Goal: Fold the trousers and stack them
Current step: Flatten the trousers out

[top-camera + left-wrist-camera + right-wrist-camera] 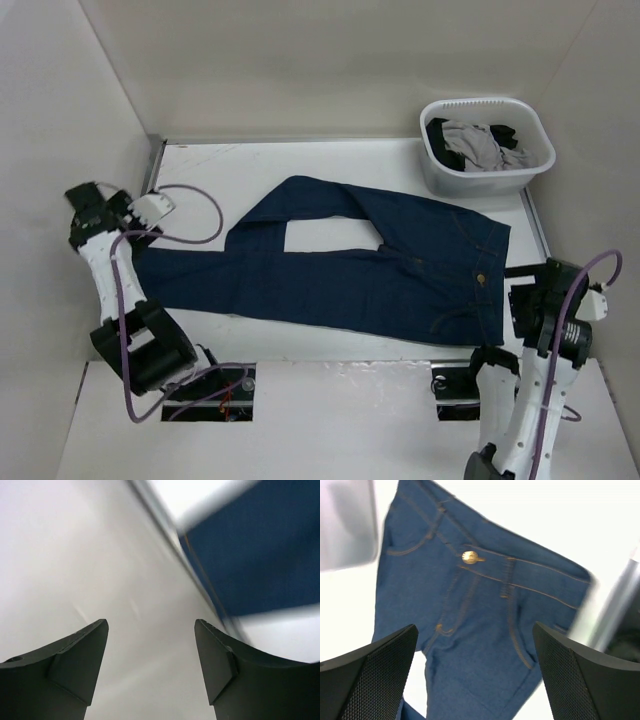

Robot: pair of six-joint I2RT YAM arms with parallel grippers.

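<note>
The left pincer (pixel 150 625) is spread wide, its two black fingers (pixel 75 655) well apart with nothing between them. It hangs over a pale surface at the left edge of the white bench (pixel 350 345). Its own view is blurred, and only a corner of blue cloth shows at the upper right.

The right pincer (pixel 475 627) is just as wide open and grips nothing. It hovers above the waist end of the long dark navy-blue denim trousers (pixel 370 270), where the round brass button (pixel 470 556), the fly seam and the curved pocket stitching show plainly between its mesh-faced fingers (pixel 380 665).

The trousers lie spread flat across the middle of the bench, waist to the right near the right arm, legs running to the left. The near leg lies straight and ends just beside the left arm. The far leg angles away and bends back, so a strip of bare bench shows between the two.

In the far right corner stands a white plastic basket (pixel 432 172), holding a crumpled light grey garment (pixel 482 148) and a black garment (pixel 440 135).
</note>
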